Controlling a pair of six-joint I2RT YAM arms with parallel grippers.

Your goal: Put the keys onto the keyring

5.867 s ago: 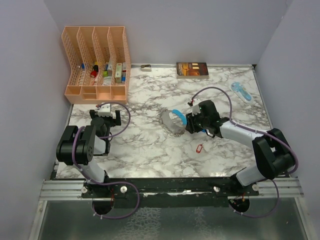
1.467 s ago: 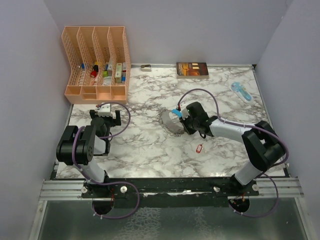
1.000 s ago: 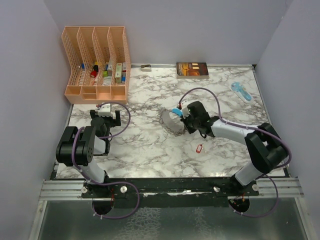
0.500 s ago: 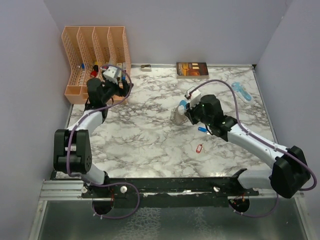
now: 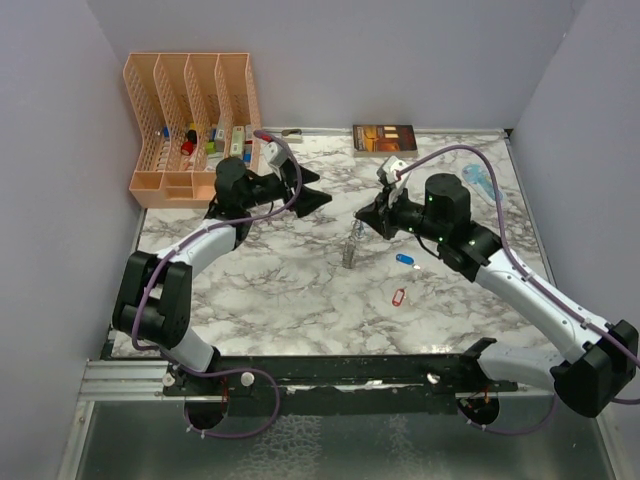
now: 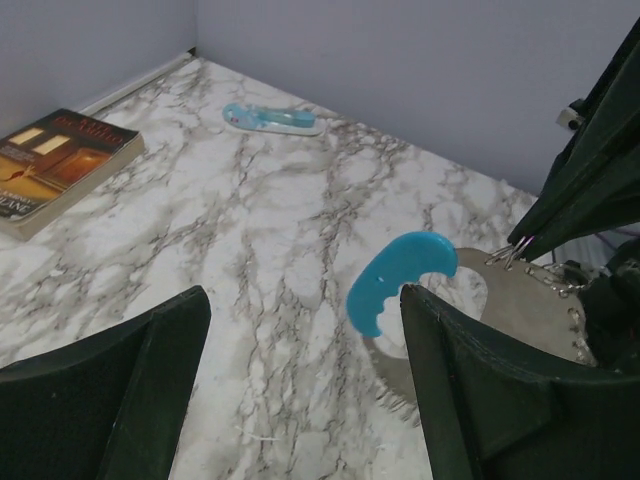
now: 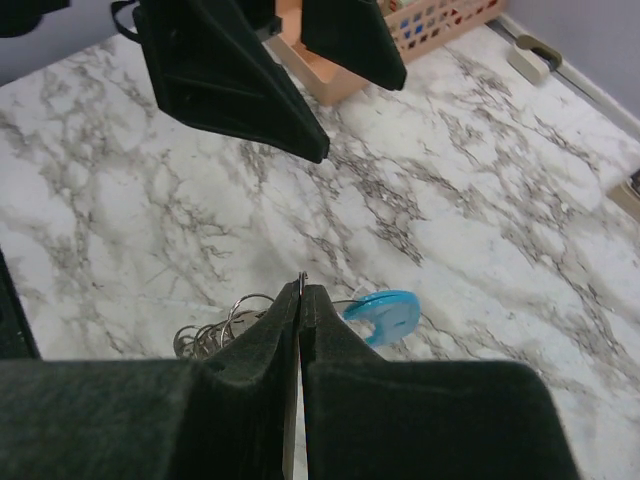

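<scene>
Keyring [image 5: 349, 248] in tight pinch of R tool [image 5: 363, 222] — L tool [image 5: 322, 190] wide apart, nearby

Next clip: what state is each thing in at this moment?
Left pincer: open, empty.
Right pincer: shut on keyring.
Keyring: hanging from right pincer.
Red key: loose on table, off keyring.
Blue key: loose on table, off keyring.
Book: closed, flat.
</scene>
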